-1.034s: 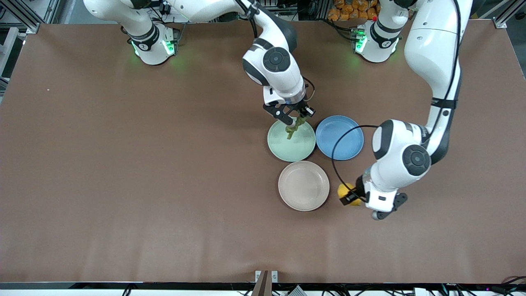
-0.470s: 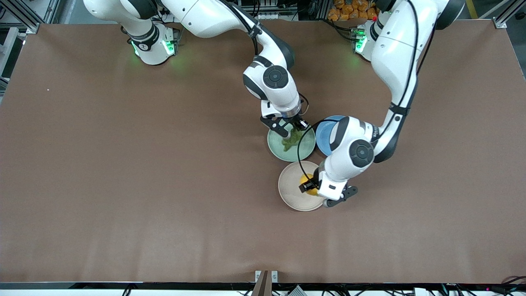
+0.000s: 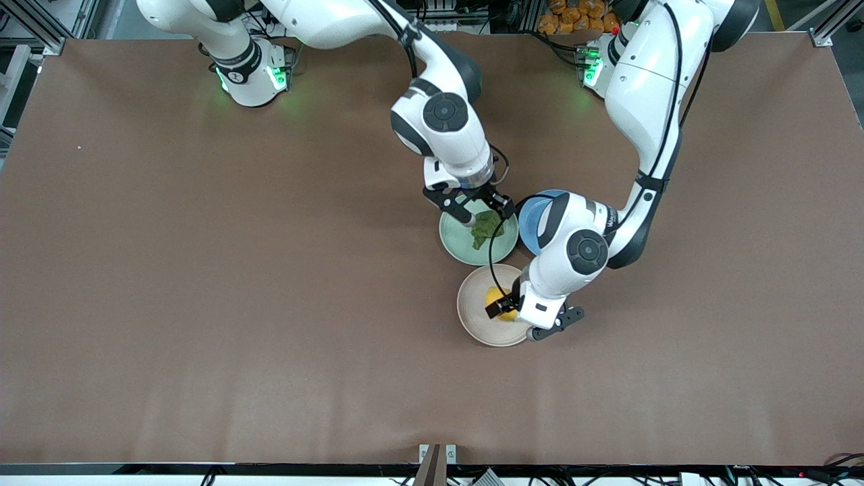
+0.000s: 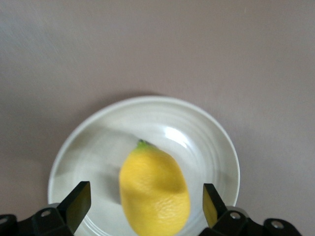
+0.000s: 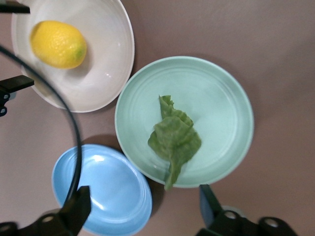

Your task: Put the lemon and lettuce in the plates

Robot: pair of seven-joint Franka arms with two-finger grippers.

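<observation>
Right gripper (image 3: 476, 210): positioned over the round, shallow, pale mint-green plate (image 3: 459, 241), at the edge of that plate lying farther from the front camera. Its 2 black fingers (image 5: 74, 209) stand apart with nothing between them; jaws open.

Flat, crinkled dark-green lettuce leaf (image 3: 486, 228): lying in the mint-green plate, free of the gripper. In the right wrist view the leaf (image 5: 174, 138) rests near the plate's middle, with its narrow stem tip reaching toward the rim (image 5: 241, 162) on the side beside the round, shallow light-blue plate (image 5: 106, 189).

Round, shallow off-white beige plate (image 3: 472, 317): lies nearer to the front camera than the mint-green plate, just beside it. Small oval bright-yellow lemon (image 3: 497, 298) with dimpled skin: resting in this beige plate.

Left gripper (image 3: 516, 320): low over the beige plate, straddling the lemon. In the left wrist view the 2 fingers (image 4: 78, 202) stand wide on either side of the lemon (image 4: 155, 191), with a visible gap on each side; jaws open, no grip.

Light-blue plate (image 3: 532, 219): beside the mint-green plate toward the left arm's end of the table, largely hidden under the left arm in the front view. It holds nothing in the right wrist view.

All 3 plates sit on the brown table surface (image 3: 202, 304).
</observation>
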